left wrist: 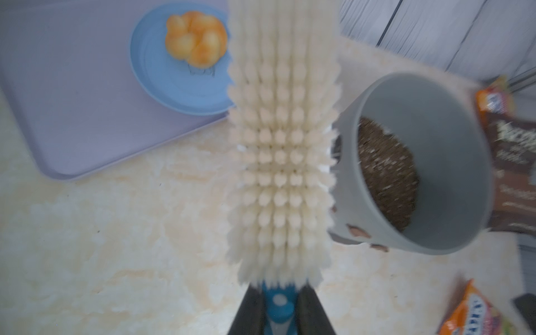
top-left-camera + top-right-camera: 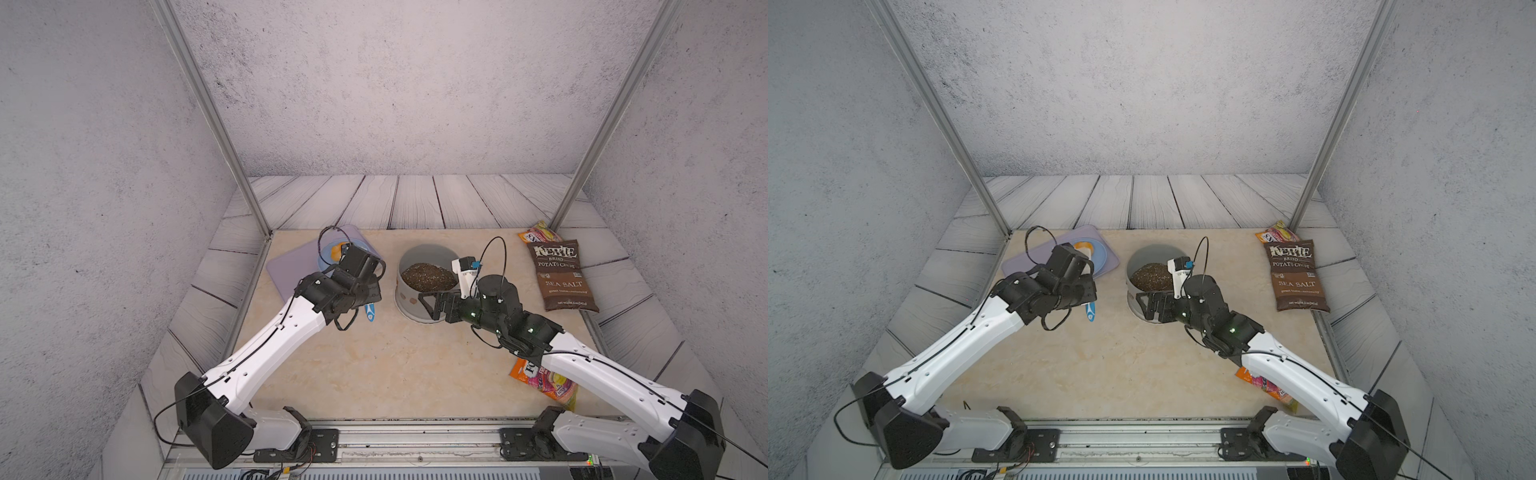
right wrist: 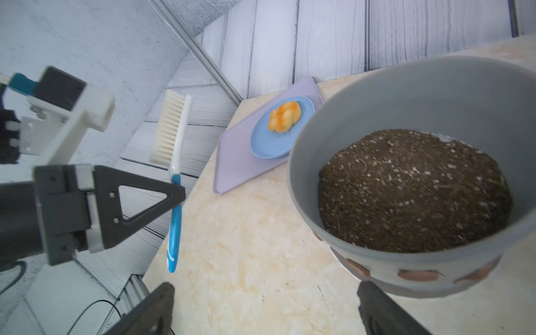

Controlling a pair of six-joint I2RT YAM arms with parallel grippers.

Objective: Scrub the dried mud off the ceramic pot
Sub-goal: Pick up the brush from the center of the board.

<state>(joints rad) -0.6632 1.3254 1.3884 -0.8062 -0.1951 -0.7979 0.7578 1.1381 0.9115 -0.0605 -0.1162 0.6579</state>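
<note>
Left claw (image 1: 280, 304) is gripping the scrub brush (image 1: 281, 159) by its blue handle, jaws nearly closed on it, white bristle head sticking out past the fingertips. In a top view the handle's tail end is poking out beneath the claw. It's hovering over the worktop (image 2: 395, 374) to the left of the ceramic pot (image 2: 405, 301), with a visible gap between brush and pot. Right claw (image 3: 265, 287) is sitting wide open and gripping nothing, held up high by the pot's near right side, well clear of the pale base. The pot is standing upright mid-worktop between the two arms, with dark speckled soil (image 3: 412, 191) inside. The dried mud (image 3: 417, 275) is showing as brown blotches in a band around the lower outer wall, just above the base. A blue plate (image 1: 162, 87) carrying a yellow pastry (image 1: 195, 37) is resting on a lilac tray (image 1: 72, 101) at the far left. A brown chip bag (image 2: 563, 276) is lying at the right edge, with an orange snack packet (image 2: 544, 384) partly under the right arm.
</note>
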